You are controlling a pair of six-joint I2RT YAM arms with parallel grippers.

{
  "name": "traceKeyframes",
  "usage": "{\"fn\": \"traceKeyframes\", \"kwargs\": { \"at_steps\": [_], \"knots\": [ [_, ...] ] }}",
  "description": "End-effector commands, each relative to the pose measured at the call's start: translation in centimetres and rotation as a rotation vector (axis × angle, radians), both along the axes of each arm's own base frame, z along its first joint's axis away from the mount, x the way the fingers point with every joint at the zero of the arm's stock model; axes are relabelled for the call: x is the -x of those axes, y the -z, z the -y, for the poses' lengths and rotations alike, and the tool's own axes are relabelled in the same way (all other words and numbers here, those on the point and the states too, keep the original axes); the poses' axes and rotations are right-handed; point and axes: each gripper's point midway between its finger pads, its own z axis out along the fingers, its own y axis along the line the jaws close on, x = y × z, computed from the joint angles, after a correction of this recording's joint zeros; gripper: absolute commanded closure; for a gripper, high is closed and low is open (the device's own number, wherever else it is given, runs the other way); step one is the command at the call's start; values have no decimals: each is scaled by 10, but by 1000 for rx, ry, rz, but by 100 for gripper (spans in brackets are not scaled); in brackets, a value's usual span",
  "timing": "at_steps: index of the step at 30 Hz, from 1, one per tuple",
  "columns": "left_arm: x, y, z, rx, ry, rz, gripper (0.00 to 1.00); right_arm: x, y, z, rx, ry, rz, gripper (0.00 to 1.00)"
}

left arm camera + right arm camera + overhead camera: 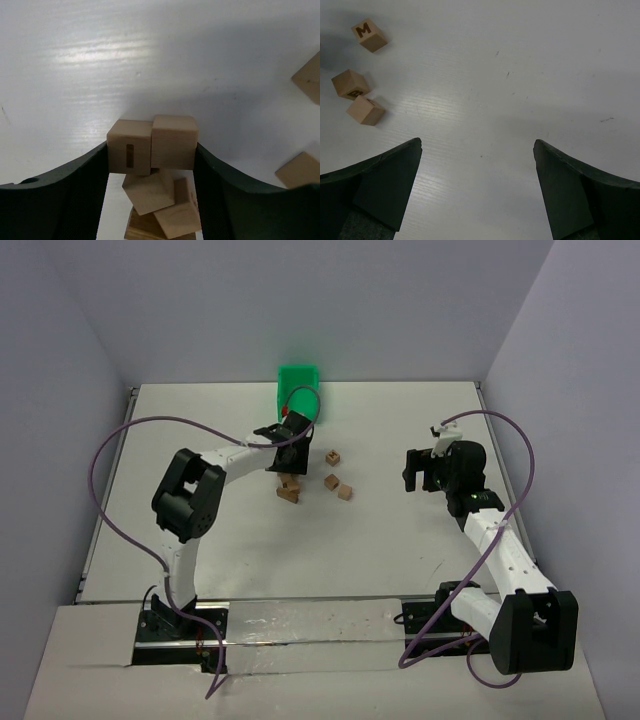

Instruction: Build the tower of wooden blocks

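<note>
My left gripper (289,462) (151,152) is shut on two tan wood blocks side by side, one with a dark slot mark (130,147) and one plain (174,142). They are low near the table, just behind a loose heap of tilted blocks. Three loose wood blocks lie to its right (332,456) (331,481) (345,492). In the right wrist view they show at upper left, one marked M (369,35). My right gripper (413,470) (477,150) is open and empty over bare table.
A green bin (298,390) stands at the back, just behind my left gripper. Two loose cubes show at the right edge of the left wrist view (309,75) (300,170). Walls enclose the white table (200,540) on three sides.
</note>
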Motion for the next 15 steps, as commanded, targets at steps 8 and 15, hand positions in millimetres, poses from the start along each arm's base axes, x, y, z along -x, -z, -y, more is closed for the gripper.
{"fn": "traceKeyframes", "kwargs": {
  "at_steps": [8, 15],
  "knots": [
    [91, 16, -11, -37, 144, -140, 49, -10, -21, -1, -1, -2, 53, 0],
    [114, 1, 0, 37, 196, -139, 50, -11, -19, -1, 3, 0, 48, 0]
  ]
}}
